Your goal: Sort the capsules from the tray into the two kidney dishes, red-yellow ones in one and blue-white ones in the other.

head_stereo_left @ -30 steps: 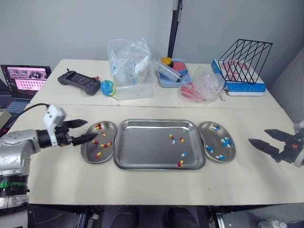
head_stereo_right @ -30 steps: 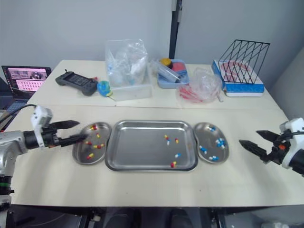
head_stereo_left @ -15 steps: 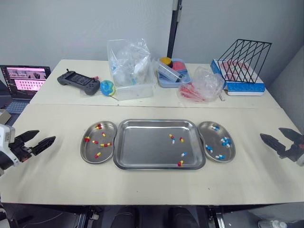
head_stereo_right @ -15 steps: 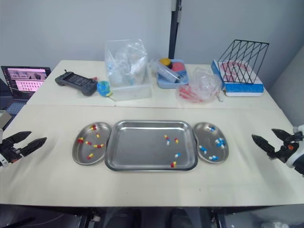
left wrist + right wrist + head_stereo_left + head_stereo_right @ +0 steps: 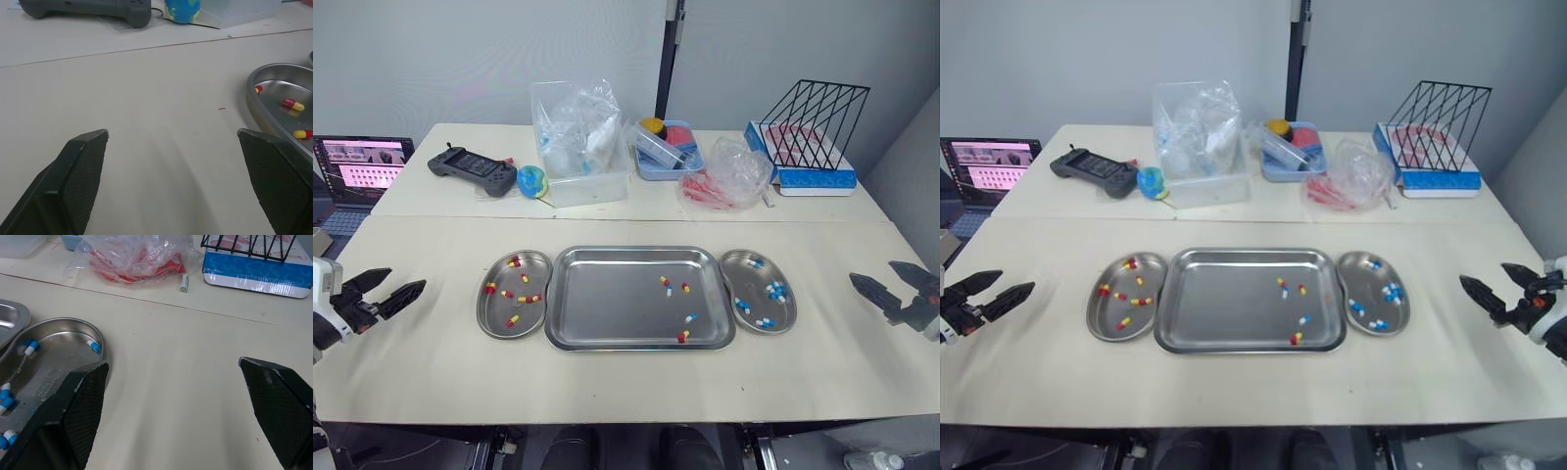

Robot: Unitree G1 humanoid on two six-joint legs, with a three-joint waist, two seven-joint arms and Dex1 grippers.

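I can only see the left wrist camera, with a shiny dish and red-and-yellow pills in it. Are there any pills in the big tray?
Observer: Yes. The tray holds a few capsules, some red-yellow and some blue-white.
Operator: Where are the other blue ones?
Observer: In the right kidney dish, on the far side of the tray from your dish. It holds blue-white capsules and no other kind.
Operator: And my other claw?
Observer: The right gripper is open and empty, over the table beyond that dish.
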